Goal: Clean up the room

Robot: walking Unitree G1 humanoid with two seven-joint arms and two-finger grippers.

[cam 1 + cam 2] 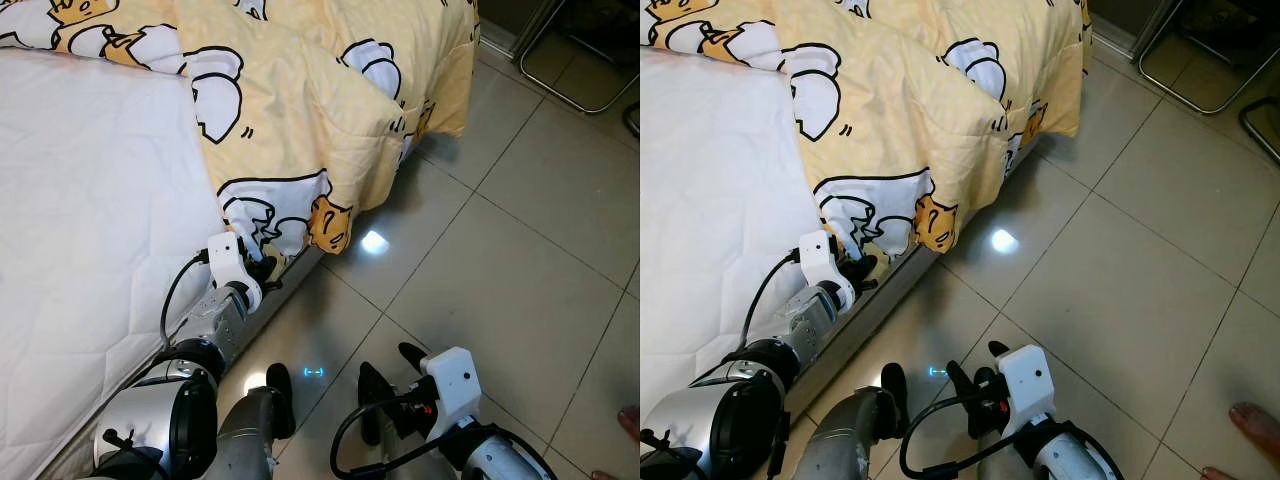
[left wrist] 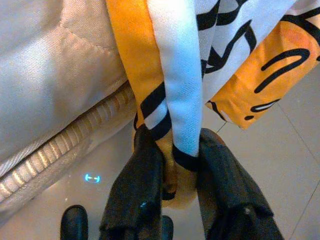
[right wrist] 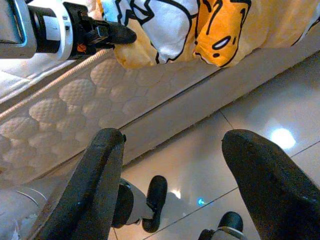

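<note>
A yellow quilt point(image 1: 320, 110) printed with white cartoon figures lies over the far part of the bed, and its corner hangs over the mattress edge. My left gripper point(image 1: 262, 270) is at that edge, shut on the quilt's hanging hem point(image 2: 175, 125); its black fingers point(image 2: 137, 195) pinch a fold of the cloth. The bare white mattress point(image 1: 90, 230) takes up the near left. My right gripper point(image 1: 390, 385) hovers high over the floor tiles, open, with nothing between its fingers point(image 3: 95, 185). In the right wrist view my left gripper point(image 3: 107, 35) shows against the quilt's edge.
Glossy beige floor tiles point(image 1: 500, 250) spread to the right of the bed. Metal chair legs point(image 1: 560, 60) stand at the far right. A person's toes point(image 1: 1255, 425) show at the lower right edge. The bed's side rail point(image 3: 210, 95) runs along the floor.
</note>
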